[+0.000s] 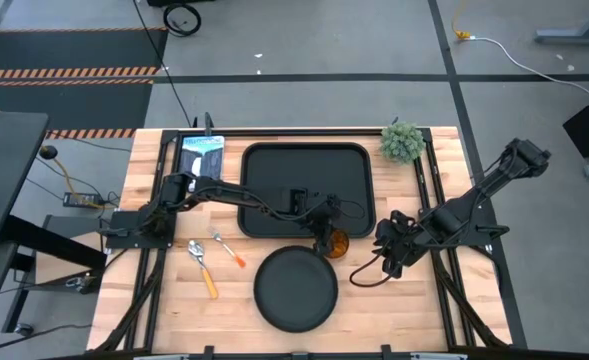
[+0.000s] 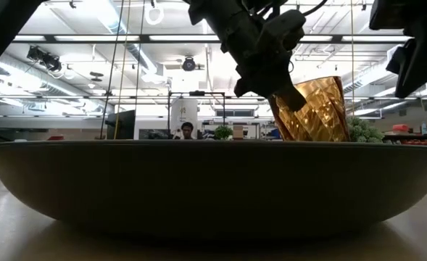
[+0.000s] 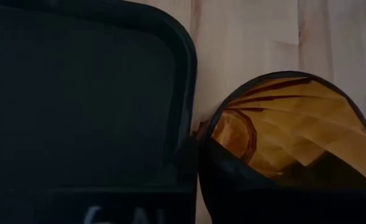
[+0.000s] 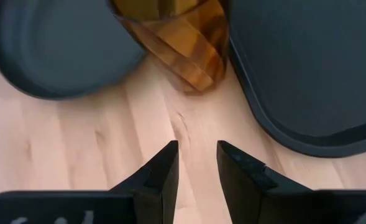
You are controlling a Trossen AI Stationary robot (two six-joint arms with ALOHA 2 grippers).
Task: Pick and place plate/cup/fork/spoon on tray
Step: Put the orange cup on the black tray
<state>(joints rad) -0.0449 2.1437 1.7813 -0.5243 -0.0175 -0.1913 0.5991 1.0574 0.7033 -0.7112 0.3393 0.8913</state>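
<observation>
Round matte plate [image 2: 213, 188] foremost; ribbed amber cup [image 2: 314, 109] pinched in left claw [image 1: 326, 238].

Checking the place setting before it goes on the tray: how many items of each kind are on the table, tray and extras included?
Tray: 1
Plate: 1
Cup: 1
Fork: 1
Spoon: 1
Picture card: 1
Small green plant: 1
Total: 7

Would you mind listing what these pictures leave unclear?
- Low view: the plate fills the foreground, hiding the tray, fork and spoon.
- High view: the left claw covers the cup; its grip is unreadable.
- Left wrist view: cup rim partly cut off.
</observation>
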